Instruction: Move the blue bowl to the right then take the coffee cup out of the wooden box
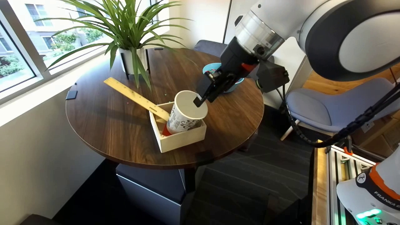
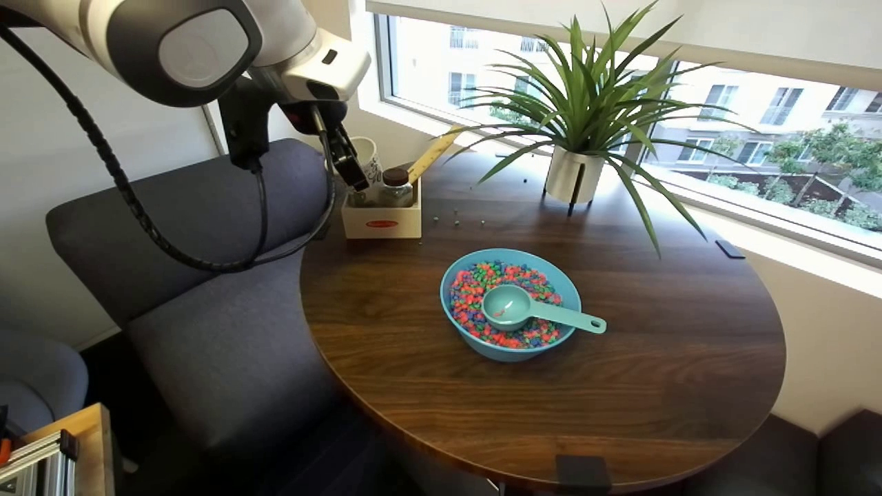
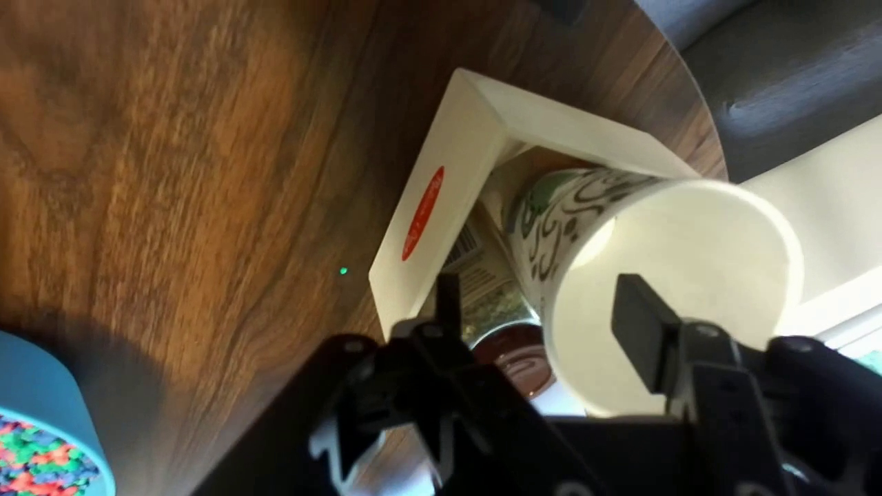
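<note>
While the patterned paper cup (image 1: 185,115) leaned in the wooden box (image 1: 183,140), the gripper (image 3: 541,296) had its fingers well apart near the rim, one lined up with the open mouth, the other outside, towards the brown-lidded jar (image 2: 396,188).

Wht arm (image 1: 279,18) w/ blk joint ring (image 1: 323,53), ribbed blk cable (image 1: 320,144). Base (image 1: 353,193) has orange band (image 1: 379,178), "FRANKA" lettering (image 1: 384,199), grn lights (image 1: 368,213).
</note>
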